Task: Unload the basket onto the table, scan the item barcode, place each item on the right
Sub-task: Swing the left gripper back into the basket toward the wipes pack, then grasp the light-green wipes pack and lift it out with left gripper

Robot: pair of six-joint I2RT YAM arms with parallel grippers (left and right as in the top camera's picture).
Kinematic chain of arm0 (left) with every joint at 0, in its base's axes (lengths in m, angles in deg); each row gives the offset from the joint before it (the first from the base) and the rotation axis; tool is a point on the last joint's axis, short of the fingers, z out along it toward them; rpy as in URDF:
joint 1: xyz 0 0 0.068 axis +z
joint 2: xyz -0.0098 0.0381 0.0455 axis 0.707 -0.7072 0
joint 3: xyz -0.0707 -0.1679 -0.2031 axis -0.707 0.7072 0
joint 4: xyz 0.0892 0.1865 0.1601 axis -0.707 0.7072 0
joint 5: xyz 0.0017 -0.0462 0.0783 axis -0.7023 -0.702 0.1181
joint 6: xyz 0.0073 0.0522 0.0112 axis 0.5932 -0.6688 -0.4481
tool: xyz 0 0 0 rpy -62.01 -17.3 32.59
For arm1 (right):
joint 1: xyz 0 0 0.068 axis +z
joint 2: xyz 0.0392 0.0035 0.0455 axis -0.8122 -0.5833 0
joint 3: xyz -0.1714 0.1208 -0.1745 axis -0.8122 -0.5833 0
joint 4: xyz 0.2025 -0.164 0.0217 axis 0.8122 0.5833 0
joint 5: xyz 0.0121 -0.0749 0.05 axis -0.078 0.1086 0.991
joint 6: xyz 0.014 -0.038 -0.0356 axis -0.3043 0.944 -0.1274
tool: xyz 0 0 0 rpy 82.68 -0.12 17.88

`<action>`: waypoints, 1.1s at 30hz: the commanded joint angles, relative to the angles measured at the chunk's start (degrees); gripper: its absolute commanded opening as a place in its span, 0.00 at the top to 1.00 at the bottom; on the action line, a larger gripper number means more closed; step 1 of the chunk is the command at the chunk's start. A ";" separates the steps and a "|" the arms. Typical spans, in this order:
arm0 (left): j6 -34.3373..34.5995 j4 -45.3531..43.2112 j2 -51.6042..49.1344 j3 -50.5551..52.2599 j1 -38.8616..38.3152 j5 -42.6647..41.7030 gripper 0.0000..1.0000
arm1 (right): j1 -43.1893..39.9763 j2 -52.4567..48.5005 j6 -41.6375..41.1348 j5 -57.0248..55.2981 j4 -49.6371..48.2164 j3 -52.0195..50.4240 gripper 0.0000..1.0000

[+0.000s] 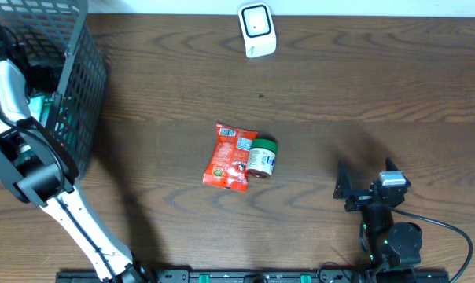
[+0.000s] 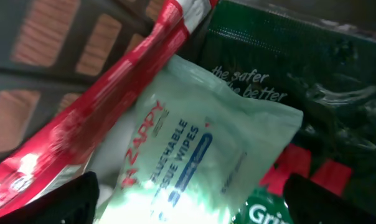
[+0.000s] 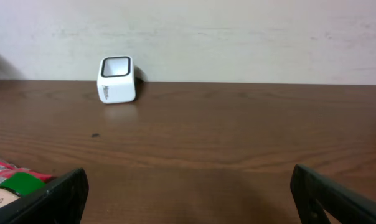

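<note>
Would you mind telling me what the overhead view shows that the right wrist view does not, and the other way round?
Only overhead: the black mesh basket at the left, with the left arm reaching into it. Only right wrist: nothing. Both: the pale wall behind the table, the white scanner, the red packet and the green-lidded jar lying against it, though the wrist view catches only their edge, and the right gripper, its fingers open.

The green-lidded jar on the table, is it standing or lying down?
Lying down: from above the jar shows its side label, not its top.
</note>
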 commanded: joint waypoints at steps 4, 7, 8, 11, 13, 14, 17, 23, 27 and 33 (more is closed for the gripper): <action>-1.60 -1.84 -1.27 1.29 0.85 -0.11 0.13 | -0.24 0.31 0.48 -0.13 0.22 -0.04 0.01; -1.62 -3.87 -1.27 3.56 0.94 -0.09 0.13 | -0.24 0.31 0.48 -0.13 0.22 -0.04 0.01; -1.60 -4.44 -1.27 4.26 0.96 -0.11 0.14 | -0.24 0.31 0.48 -0.13 0.22 -0.04 0.01; -1.60 -6.56 -1.27 6.60 0.96 -0.11 0.17 | -0.24 0.31 0.48 -0.13 0.22 -0.04 0.01; -1.60 -7.80 -1.27 8.07 0.96 -0.11 0.18 | -0.24 0.31 0.48 -0.13 0.24 -0.04 0.01; -1.60 -8.22 -1.27 8.66 0.96 -0.11 0.20 | -0.24 0.31 0.48 -0.13 0.24 -0.04 0.01; -1.60 -8.81 -1.27 9.77 0.96 -0.11 0.31 | -0.24 0.31 0.48 -0.13 0.24 -0.04 0.01; -1.60 -8.79 -1.27 9.92 1.01 -0.11 0.42 | -0.24 0.31 0.48 -0.13 0.24 -0.04 0.01; -1.60 -8.79 -1.09 9.86 1.01 -0.09 0.52 | -0.24 0.31 0.48 -0.13 0.24 -0.04 0.01; -0.83 -8.74 2.14 9.60 0.96 -0.11 0.59 | -0.24 0.31 0.48 -0.13 0.24 -0.04 0.01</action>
